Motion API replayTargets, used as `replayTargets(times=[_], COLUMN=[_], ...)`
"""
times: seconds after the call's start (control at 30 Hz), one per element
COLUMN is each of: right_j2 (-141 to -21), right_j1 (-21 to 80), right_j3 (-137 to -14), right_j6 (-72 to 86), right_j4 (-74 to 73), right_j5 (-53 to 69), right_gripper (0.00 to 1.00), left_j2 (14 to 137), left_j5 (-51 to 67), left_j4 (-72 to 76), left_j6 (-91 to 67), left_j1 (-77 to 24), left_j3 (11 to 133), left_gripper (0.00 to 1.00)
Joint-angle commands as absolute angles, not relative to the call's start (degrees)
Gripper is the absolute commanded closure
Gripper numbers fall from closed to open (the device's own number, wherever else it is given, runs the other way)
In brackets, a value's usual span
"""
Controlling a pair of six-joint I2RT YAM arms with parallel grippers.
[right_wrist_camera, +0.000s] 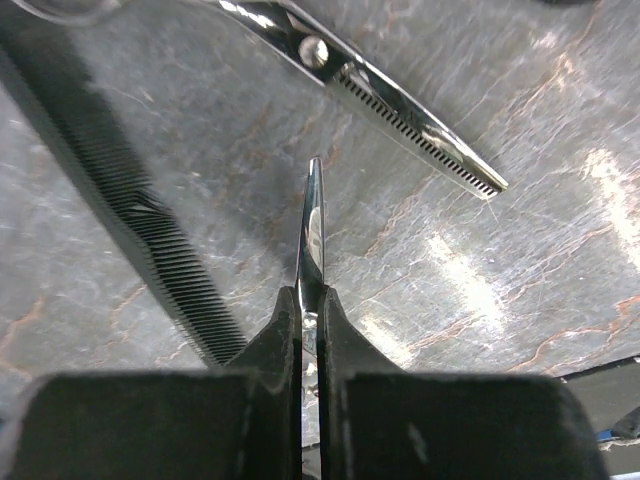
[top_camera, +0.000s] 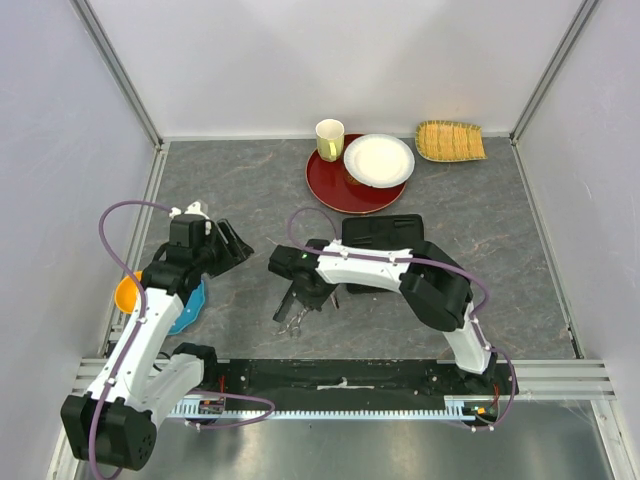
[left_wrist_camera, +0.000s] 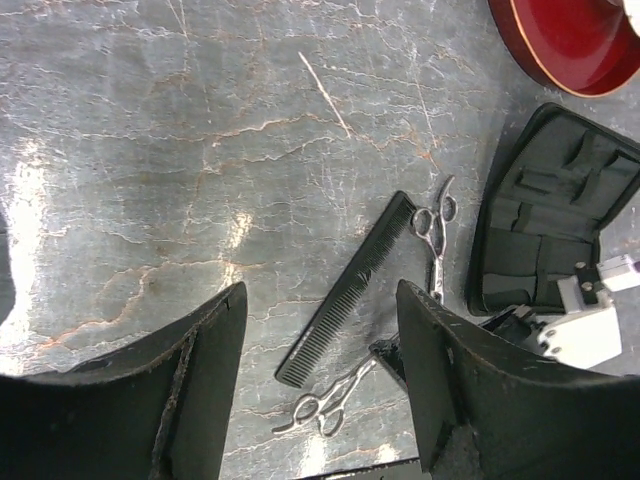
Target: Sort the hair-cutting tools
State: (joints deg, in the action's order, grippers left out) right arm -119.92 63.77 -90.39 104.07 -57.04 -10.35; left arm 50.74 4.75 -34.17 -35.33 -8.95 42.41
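Your right hand (right_wrist_camera: 308,300) pinches the scissors (right_wrist_camera: 314,210) by their slick, stiff blades, expect swivel; left hand (left_wrist_camera: 320,290), nine o'clock, gapes empty

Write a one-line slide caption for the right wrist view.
Right gripper clamps a scissor blade between black comb and serrated scissors.

No writing, label, brand, number or sign can be read in any of the views.
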Motion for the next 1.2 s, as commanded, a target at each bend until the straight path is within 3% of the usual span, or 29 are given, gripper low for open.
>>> replayTargets(times=[0.0, 0.37, 0.57, 0.77, 0.87, 1.17], right_j2=[-113.2, -100.8, -94.2, -90.6, -90.3, -90.7], right_j1=[62.4, 57.5, 51.7, 47.4, 46.3, 44.2], right_j3=[-89.7, -86.0, -85.4, -86.3, -87.0, -88.9], right_j6=[102.8, 98.1, 95.3, 94.5, 94.7, 95.4], right_j4=[-56.6, -53.4, -53.1, -50.7, -49.8, -46.2], right_j5=[-15.1, -18.9, -21.8, -20.4, -17.8, -12.0], right_gripper=[1.00, 1.00, 1.00, 1.00, 1.00, 1.00], left_j2=[49.3, 43.0, 45.8, 43.9, 44.6, 51.8], left_j5=[9.1, 13.3, 36.0, 42.1, 43.1, 33.7], left_j4=[-32.8, -30.6, -16.6, 5.0, 15.8, 24.3], left_j6=[-36.7, -36.4, -36.8, -45.7, -49.2, -46.8], left_j1=[-8.8, -8.7, -8.8, -9.1, -10.8, -23.9], left_j3=[42.3, 43.6, 40.3, 31.7, 28.7, 28.3], left_gripper=[0.32, 0.29, 0.25, 0.22, 0.21, 0.20])
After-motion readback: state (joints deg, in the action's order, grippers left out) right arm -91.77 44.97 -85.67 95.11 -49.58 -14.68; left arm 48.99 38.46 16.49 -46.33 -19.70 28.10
